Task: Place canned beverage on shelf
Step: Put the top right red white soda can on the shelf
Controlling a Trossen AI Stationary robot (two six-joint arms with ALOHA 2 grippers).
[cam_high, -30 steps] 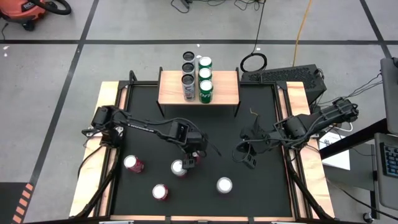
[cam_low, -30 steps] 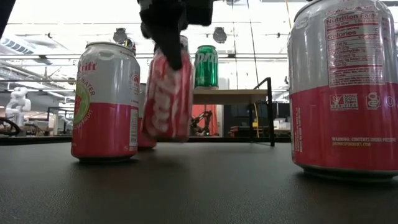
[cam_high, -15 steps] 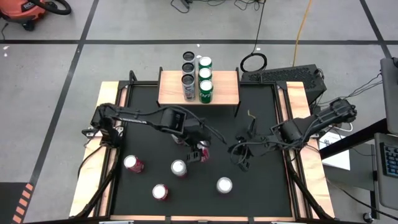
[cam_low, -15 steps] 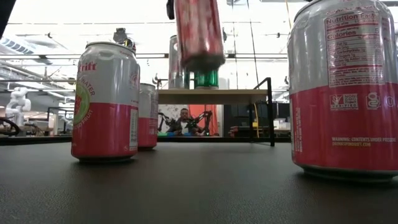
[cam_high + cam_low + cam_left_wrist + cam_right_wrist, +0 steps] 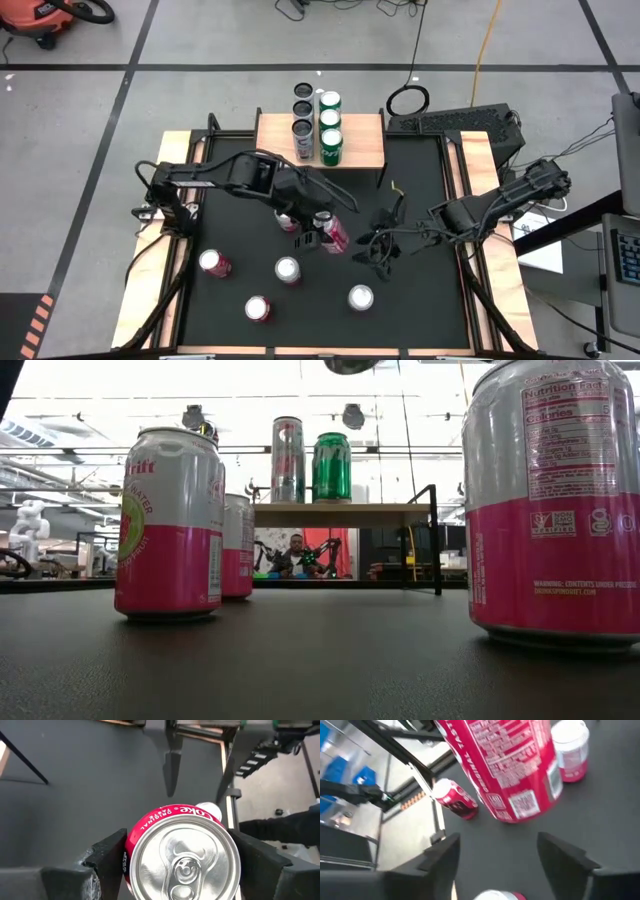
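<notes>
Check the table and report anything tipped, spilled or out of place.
No spill or fallen can shows. The one oddity: the red Coke can is off the mat, tilted in the left gripper, with the open right gripper just beside it. The cans on the shelf stand upright in two rows.

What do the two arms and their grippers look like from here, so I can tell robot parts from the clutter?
Both arms are dark, nearly black, slim jointed links with loose black cables along them. The left gripper and right gripper each have two fingers. Up close, the left fingers are matte black, flat and wedge-shaped; the right fingers look the same. No markings are legible.
</notes>
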